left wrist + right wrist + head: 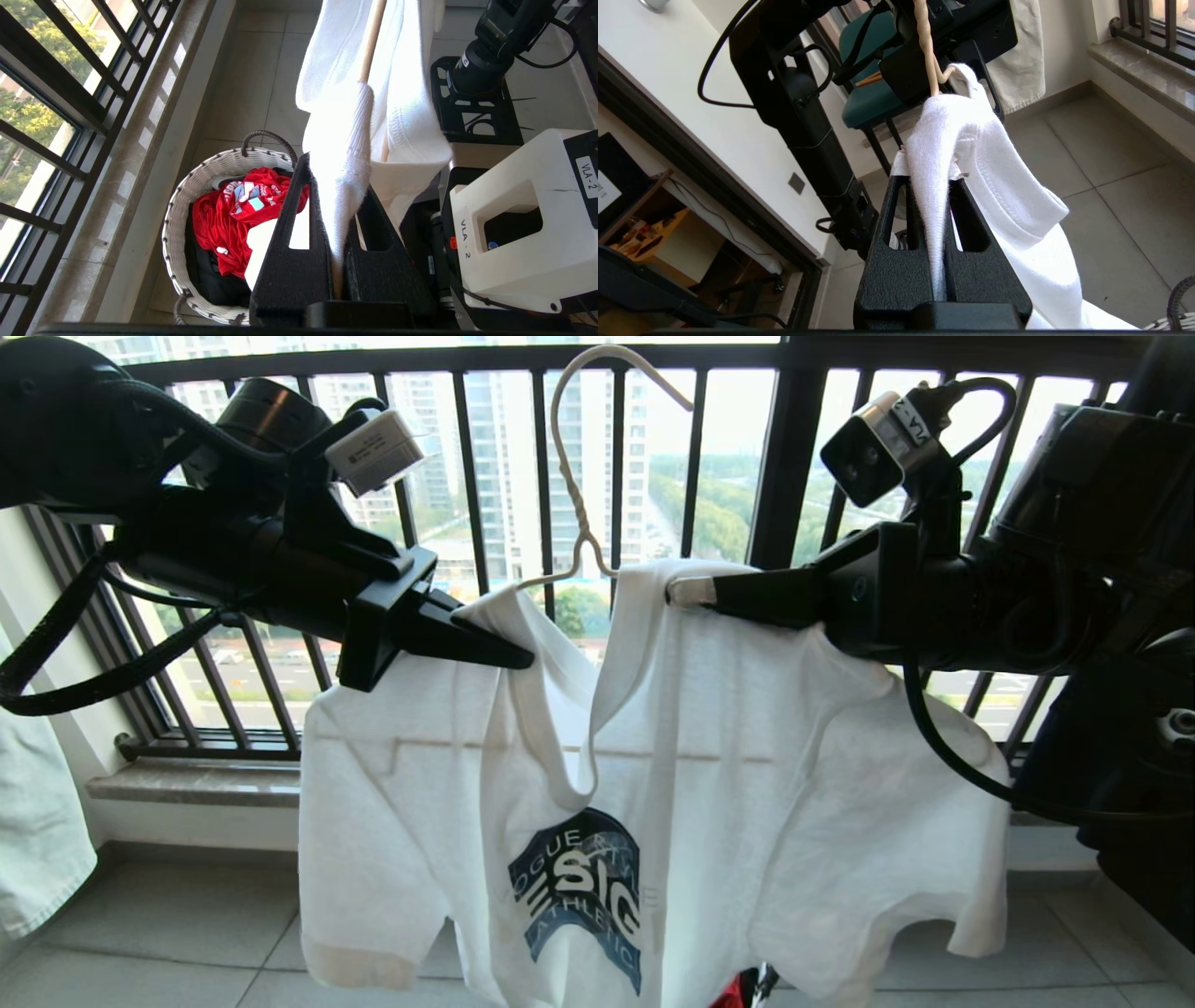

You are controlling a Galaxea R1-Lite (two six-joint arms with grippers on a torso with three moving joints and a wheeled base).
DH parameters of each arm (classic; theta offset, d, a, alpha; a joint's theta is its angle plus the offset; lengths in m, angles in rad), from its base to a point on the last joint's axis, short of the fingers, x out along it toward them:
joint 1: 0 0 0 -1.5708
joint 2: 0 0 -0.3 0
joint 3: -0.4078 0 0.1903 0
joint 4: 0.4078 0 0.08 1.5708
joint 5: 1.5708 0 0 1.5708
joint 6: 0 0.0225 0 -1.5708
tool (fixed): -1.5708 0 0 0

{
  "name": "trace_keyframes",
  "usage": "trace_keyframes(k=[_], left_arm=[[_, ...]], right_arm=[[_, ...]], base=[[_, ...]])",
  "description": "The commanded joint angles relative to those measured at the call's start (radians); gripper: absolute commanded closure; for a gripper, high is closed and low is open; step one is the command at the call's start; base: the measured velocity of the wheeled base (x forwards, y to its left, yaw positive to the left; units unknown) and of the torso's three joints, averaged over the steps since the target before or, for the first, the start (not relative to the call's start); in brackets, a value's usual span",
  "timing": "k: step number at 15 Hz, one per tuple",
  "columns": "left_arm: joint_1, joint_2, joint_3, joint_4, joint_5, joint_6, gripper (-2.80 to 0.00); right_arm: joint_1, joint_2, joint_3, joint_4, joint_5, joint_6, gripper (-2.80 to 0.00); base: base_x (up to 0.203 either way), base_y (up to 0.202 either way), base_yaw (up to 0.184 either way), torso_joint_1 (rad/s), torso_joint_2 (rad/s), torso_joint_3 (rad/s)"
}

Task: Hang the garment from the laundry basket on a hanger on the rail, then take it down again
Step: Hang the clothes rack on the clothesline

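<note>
T-shirt [709,756] hangs right in front of me, soft, light and floppy, so I judge the shoulder seams the safest hold. My left hand [509,653] pinches its left shoulder; my right hand [686,590] pinches the right. Both arms reach level inward. Beyond, the hanger [571,457] stands through the neckline.

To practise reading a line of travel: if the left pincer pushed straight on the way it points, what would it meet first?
The T-shirt it already pinches; beyond that, probably the wire hanger, with the right pincer roughly opposite, though depth is unclear.
</note>
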Motion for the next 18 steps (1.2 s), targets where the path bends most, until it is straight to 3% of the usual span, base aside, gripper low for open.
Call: trace_keyframes(k=[1, 12, 13, 18], left_arm=[[-0.005, -0.010, 0.000, 0.005, -0.007, 0.004, 0.00], [-0.004, -0.018, 0.000, -0.005, -0.011, -0.059, 0.00], [-0.004, -0.018, -0.001, -0.005, -0.013, -0.059, 0.00], [-0.003, -0.026, -0.001, -0.006, -0.012, -0.057, 0.00]], right_arm=[[0.001, 0.003, 0.000, -0.003, 0.006, 0.004, 0.00], [0.001, 0.008, 0.001, -0.003, 0.005, -0.002, 0.00], [0.001, 0.008, 0.001, -0.003, 0.005, -0.001, -2.80], [-0.001, 0.008, -0.001, -0.003, 0.005, -0.001, -2.80]], base=[[0.000, 0.000, 0.000, 0.000, 0.00, 0.000], [0.000, 0.000, 0.000, 0.000, 0.00, 0.000], [0.000, 0.000, 0.000, 0.000, 0.00, 0.000], [0.000, 0.000, 0.000, 0.000, 0.00, 0.000]])
